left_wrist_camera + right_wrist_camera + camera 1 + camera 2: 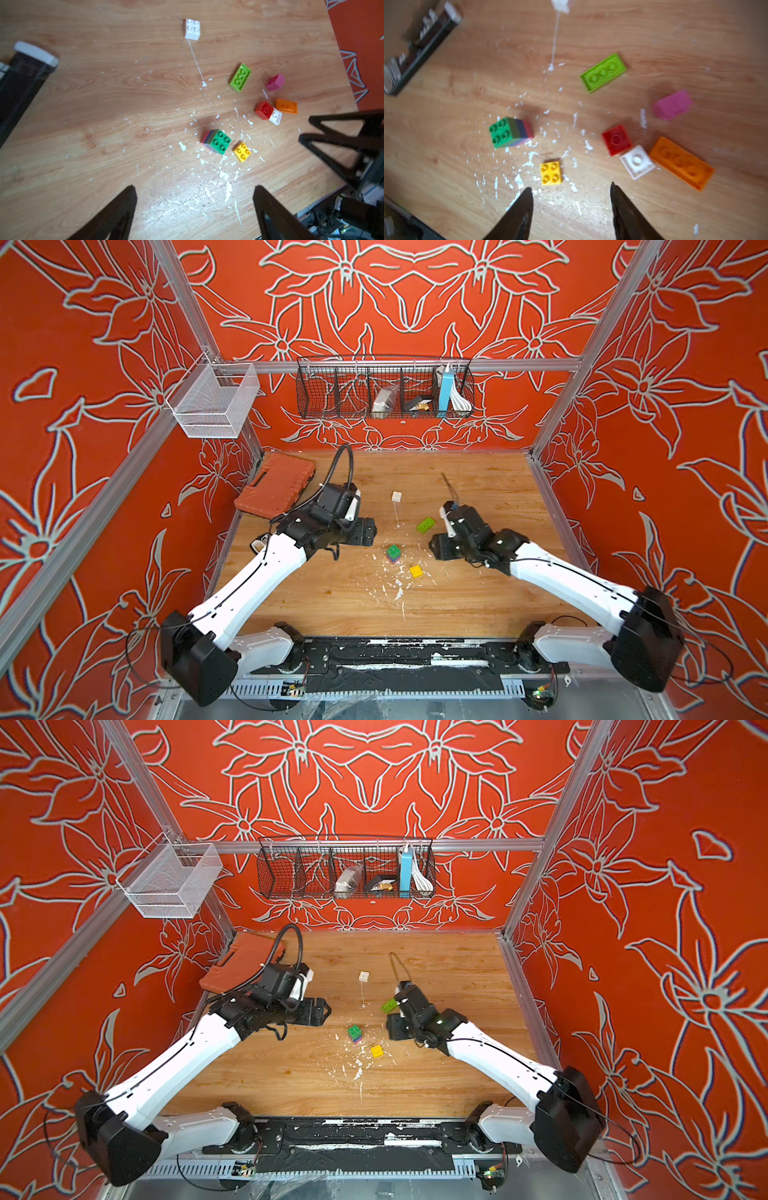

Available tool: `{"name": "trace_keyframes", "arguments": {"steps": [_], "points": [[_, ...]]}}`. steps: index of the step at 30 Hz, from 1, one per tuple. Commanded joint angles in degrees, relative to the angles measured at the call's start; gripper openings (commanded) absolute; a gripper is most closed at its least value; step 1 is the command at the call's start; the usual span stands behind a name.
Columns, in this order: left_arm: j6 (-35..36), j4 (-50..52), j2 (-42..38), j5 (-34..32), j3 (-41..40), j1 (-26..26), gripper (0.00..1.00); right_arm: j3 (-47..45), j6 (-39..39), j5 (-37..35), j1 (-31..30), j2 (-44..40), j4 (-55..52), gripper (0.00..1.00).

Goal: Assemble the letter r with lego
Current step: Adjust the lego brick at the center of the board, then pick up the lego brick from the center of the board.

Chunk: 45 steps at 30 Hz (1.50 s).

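A stack of lego topped by a green brick [393, 552] [220, 141] [501, 132] stands mid-table, with a yellow brick [416, 571] [551, 173] beside it. A lime brick [426, 524] [603, 71] lies farther back and a white brick [396, 496] [192, 29] beyond that. Pink [672, 105], red [616, 139], small white [637, 161] and orange [682, 163] bricks lie under my right arm. My left gripper [372, 532] [194, 188] hangs open and empty, left of the stack. My right gripper [434, 546] [571, 187] is open and empty, just short of the yellow brick.
A ribbed orange case [276, 485] lies at the back left corner. White flecks of debris [399, 593] are scattered around the bricks. A black wire basket [384, 387] and a white mesh basket [214, 400] hang on the walls. A dark bar with a white end [35, 54] lies near my left arm.
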State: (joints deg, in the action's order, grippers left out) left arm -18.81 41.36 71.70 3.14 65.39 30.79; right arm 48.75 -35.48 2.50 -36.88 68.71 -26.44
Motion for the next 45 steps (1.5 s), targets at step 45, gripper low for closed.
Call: {"name": "trace_keyframes", "arguments": {"steps": [45], "points": [[26.90,12.77,65.76,-2.71,56.00,10.52,0.76,-5.71,-2.30,21.78,25.56,-15.27,-10.45,0.56]]}}
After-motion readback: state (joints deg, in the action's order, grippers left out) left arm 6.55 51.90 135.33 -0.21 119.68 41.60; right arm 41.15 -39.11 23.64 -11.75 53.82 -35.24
